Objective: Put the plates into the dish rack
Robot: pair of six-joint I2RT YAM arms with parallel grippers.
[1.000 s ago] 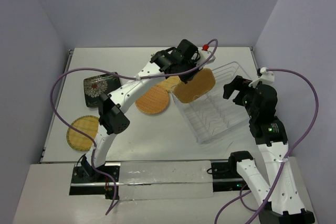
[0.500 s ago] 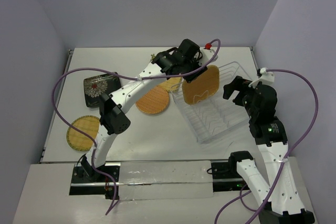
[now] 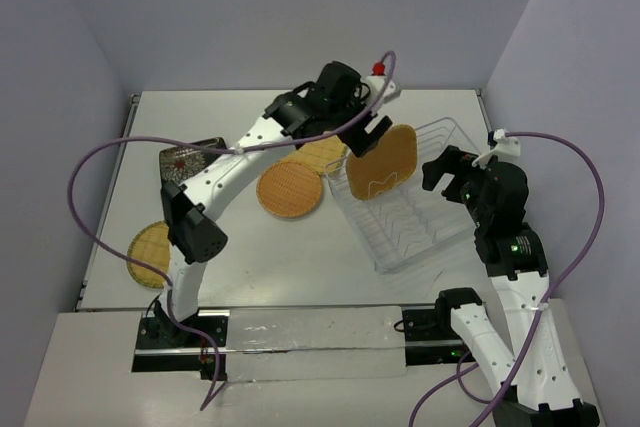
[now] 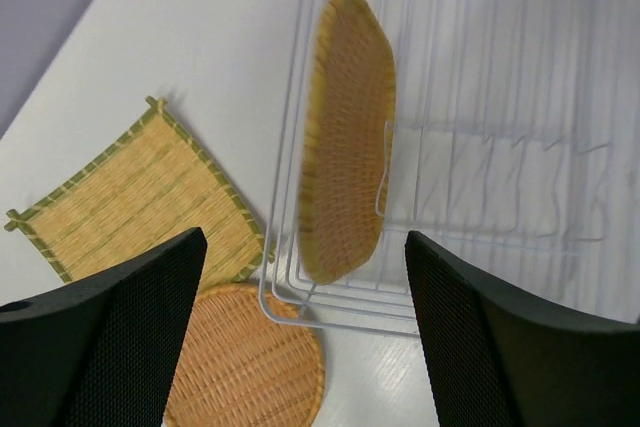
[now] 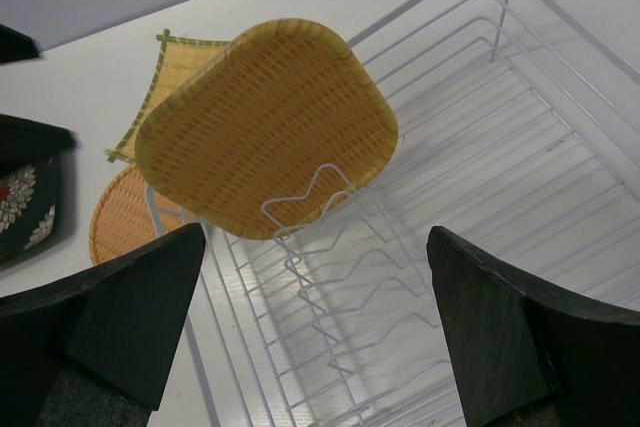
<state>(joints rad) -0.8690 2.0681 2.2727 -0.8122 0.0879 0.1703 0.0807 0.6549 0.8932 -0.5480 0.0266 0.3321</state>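
A rounded-square woven plate (image 3: 381, 173) (image 4: 345, 137) (image 5: 265, 127) stands on edge at the far-left end of the wire dish rack (image 3: 415, 222) (image 4: 480, 177) (image 5: 450, 177), leaning on the first zigzag tine. My left gripper (image 3: 358, 142) (image 4: 304, 237) hovers open just above and left of it, touching nothing. Over the rack's right side my right gripper (image 3: 445, 169) (image 5: 316, 237) is open and empty. A round woven plate (image 3: 291, 189) (image 4: 245, 367) and a fringed square plate (image 3: 322, 155) (image 4: 135, 197) lie flat left of the rack.
A dark patterned plate (image 3: 185, 162) lies at the table's left, partly behind the left arm. Another round woven plate (image 3: 148, 247) sits near the left front edge. Purple cables loop above both arms. Walls close in the table on three sides.
My left gripper has opened and let go of the rounded-square plate, which now stands in the rack. The left arm has moved up. The right arm has held still.
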